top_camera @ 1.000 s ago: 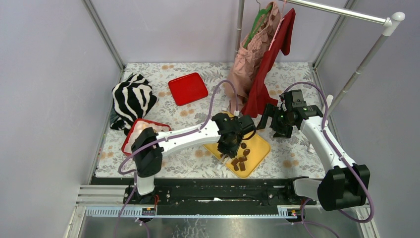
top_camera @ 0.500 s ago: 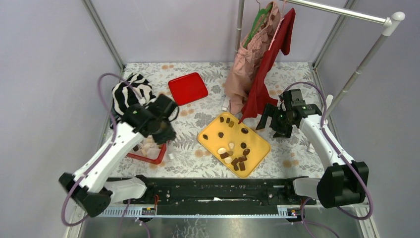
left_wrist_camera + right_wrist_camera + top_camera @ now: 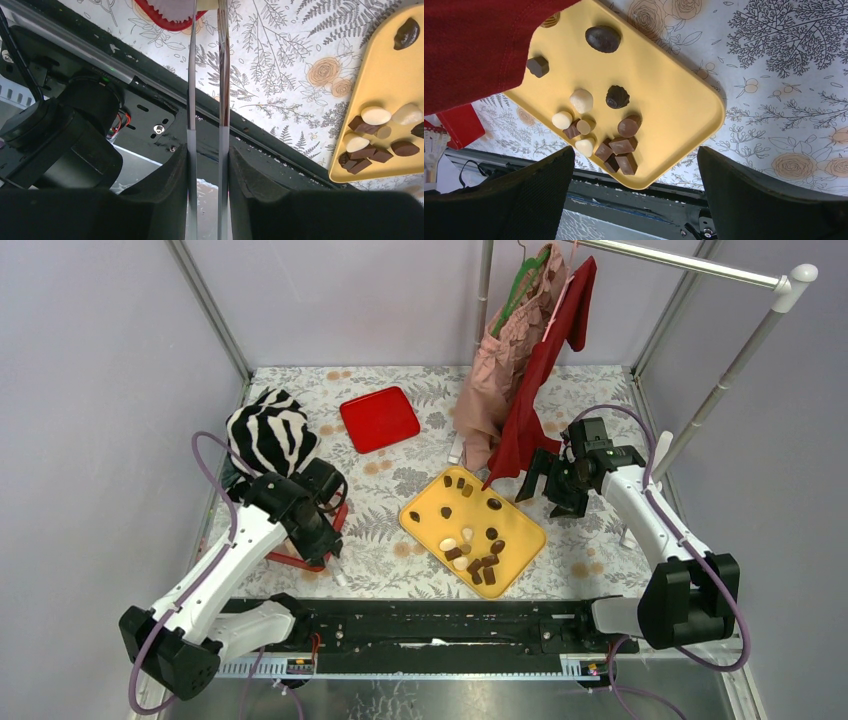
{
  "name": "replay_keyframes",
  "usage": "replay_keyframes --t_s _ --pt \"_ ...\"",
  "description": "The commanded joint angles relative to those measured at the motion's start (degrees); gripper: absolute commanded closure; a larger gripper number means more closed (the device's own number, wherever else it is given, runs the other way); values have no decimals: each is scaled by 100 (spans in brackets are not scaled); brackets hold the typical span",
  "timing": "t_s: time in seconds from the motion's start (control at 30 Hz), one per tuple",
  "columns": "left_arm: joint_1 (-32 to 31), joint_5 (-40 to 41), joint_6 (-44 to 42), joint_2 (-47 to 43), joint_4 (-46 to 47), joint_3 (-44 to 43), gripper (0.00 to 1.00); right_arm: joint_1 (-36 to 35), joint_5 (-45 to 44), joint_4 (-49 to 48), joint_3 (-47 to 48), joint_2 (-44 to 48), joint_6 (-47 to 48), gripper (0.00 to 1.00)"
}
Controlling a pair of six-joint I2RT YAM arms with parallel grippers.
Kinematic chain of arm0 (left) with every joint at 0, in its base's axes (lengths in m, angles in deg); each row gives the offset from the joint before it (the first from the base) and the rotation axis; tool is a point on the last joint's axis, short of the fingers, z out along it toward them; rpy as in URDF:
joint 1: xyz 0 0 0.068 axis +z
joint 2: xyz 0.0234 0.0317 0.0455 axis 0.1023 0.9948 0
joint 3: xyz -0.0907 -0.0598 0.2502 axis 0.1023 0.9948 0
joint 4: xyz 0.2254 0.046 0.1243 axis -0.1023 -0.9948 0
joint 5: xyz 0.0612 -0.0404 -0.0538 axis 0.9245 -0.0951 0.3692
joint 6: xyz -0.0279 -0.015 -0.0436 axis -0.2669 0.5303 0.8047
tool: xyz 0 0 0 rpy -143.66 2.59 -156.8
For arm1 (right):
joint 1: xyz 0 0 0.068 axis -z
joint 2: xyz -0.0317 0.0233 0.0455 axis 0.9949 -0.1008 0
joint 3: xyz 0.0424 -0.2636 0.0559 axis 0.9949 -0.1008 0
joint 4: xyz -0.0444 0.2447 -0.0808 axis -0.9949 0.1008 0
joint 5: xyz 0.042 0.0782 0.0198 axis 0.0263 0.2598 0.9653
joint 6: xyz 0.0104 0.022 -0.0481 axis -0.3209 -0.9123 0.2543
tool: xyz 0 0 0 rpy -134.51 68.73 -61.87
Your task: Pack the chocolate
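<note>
The chocolate (image 3: pixel 475 540), several dark, tan and cream pieces, lies on the yellow tray (image 3: pixel 520 530). It also shows in the right wrist view (image 3: pixel 616 145) and the left wrist view (image 3: pixel 375 116). My left gripper (image 3: pixel 322 532) is shut on thin metal tweezers (image 3: pixel 222 75). Their tips reach the red box (image 3: pixel 290 560) with white paper cups (image 3: pixel 170 22). Something pale sits at the tips on the frame edge; I cannot tell what it is. My right gripper (image 3: pixel 558 485) is open and empty above the tray's right side (image 3: pixel 635 165).
A red lid (image 3: pixel 379 418) lies at the back. A zebra-striped cloth (image 3: pixel 268 435) lies behind the red box. Pink and red garments (image 3: pixel 520 350) hang from a rack (image 3: pixel 730 370), and the red one reaches the tray's back right edge. The black base rail (image 3: pixel 440 625) runs along the near edge.
My left arm swung from the yellow tray to the red box at the left, then settled over its near corner. The right arm barely moved.
</note>
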State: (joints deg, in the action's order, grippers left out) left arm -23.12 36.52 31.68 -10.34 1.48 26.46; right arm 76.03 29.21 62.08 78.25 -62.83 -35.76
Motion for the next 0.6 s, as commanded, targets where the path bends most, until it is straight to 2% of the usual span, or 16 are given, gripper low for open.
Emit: replay_keyframes --t_s 0.0,0.37,0.57 --pt "140 -31 224 -114 -91 142 100 10 123 13 233 -35 50 0" --pt "332 169 148 -27 -89 435 99 17 166 -22 236 -128 48 0" --pt "341 243 108 64 -94 396 69 20 211 -41 245 -198 43 0"
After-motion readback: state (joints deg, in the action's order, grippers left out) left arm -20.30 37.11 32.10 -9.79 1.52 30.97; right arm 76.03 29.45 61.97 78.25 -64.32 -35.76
